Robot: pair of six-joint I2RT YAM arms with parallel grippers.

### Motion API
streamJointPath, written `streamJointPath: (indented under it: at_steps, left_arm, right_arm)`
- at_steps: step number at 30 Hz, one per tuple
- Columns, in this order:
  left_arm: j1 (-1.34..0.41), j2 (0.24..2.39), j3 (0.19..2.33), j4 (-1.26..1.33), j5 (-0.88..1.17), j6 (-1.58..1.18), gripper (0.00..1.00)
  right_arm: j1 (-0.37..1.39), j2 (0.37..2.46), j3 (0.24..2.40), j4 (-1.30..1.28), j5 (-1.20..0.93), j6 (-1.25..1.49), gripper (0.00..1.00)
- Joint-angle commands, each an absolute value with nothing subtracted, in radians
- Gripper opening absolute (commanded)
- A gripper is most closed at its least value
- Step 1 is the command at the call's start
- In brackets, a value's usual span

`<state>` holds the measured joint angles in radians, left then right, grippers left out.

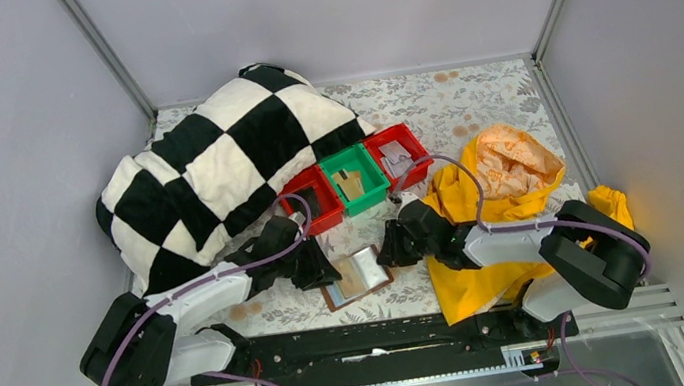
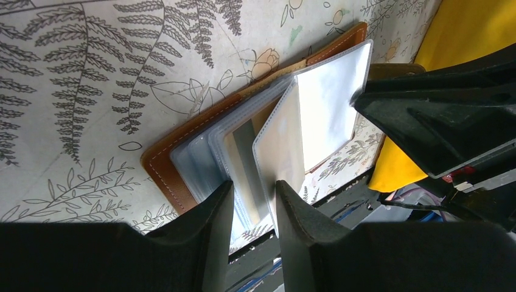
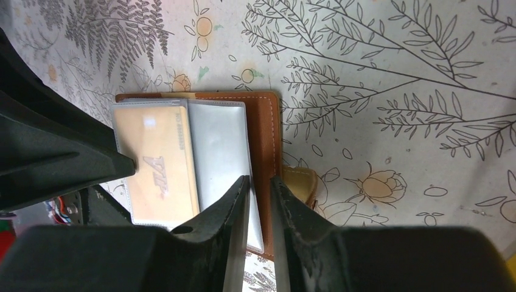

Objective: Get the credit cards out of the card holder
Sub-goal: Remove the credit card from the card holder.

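Note:
The card holder (image 1: 358, 277) lies open on the floral tabletop between my two grippers, brown leather (image 3: 268, 140) framing clear sleeves. A tan credit card (image 3: 161, 164) marked VIP sits in the top left sleeve, with a grey sleeve (image 3: 219, 152) beside it. My left gripper (image 2: 254, 198) is open and straddles the near edge of the fanned sleeves. One sleeve (image 2: 286, 146) stands raised against its right finger (image 2: 292, 213). My right gripper (image 3: 260, 194) hovers over the holder's right border, jaws a narrow slit apart, nothing visibly pinched. Tan cards (image 1: 349, 184) lie in the green bin.
Red bins (image 1: 314, 200) (image 1: 397, 157) flank the green bin (image 1: 354, 179) behind the holder. A checkered pillow (image 1: 213, 166) fills the back left. Yellow cloth (image 1: 491, 202) is bunched under the right arm. A small tan tab (image 3: 298, 182) pokes out beside the holder.

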<state>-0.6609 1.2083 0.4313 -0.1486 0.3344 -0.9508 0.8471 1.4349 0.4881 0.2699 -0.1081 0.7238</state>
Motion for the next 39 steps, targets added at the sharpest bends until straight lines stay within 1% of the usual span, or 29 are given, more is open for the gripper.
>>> streamJointPath:
  at_steps: [1, 17, 26, 33, 39]
  left_arm:
    - [-0.666, 1.228, 0.453, -0.088, 0.323, -0.95, 0.36]
    - [-0.677, 1.201, 0.514, -0.072, 0.386, -0.955, 0.36]
    - [-0.714, 1.241, 0.539, -0.037, 0.399, -0.97, 0.36]
    - [-0.738, 1.299, 0.583, -0.008, 0.401, -0.967, 0.36]
    - [-0.748, 1.309, 0.598, -0.01, 0.391, -0.958, 0.36]
  right_arm:
    - [0.857, 1.458, 0.416, 0.33, -0.189, 0.821, 0.25]
    - [0.861, 1.509, 0.4, 0.405, -0.199, 0.866, 0.25]
    - [0.861, 1.513, 0.395, 0.422, -0.201, 0.881, 0.25]
    - [0.861, 1.479, 0.388, 0.397, -0.189, 0.886, 0.24]
    - [0.861, 1.371, 0.383, 0.316, -0.138, 0.869, 0.26]
